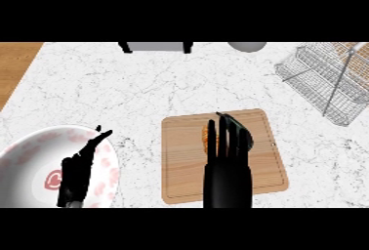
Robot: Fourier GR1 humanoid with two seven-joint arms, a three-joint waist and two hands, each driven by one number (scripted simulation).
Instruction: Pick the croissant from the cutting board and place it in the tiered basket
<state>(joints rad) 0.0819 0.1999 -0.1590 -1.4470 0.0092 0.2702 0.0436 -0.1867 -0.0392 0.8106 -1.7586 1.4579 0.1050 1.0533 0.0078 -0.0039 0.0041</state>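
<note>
- The step in hand looks like the grasp: the right hand [232, 141] is over the cutting board [184, 161], its fingers long and nearly straight, not curled round anything I can make out.
- The croissant [207, 136] lies on the board just at the thumb-less left edge of that hand, touching or almost touching the fingers; only a narrow orange strip of it shows, the rest being hidden under the hand.
- Its long axis (judging from that strip alone) runs along the fingers, away from the robot; which end is which I cannot tell.
- The next move, as I judge it, calls for the fingers and thumb to curl round the pastry across its short width, then a lift and a carry far ahead and to the right of the hand, where the tiered basket [328, 78] stands well apart on the counter [144, 88].
- The left hand [78, 171] rests open over a plate [29, 156] far to the left, taking no part.
</note>
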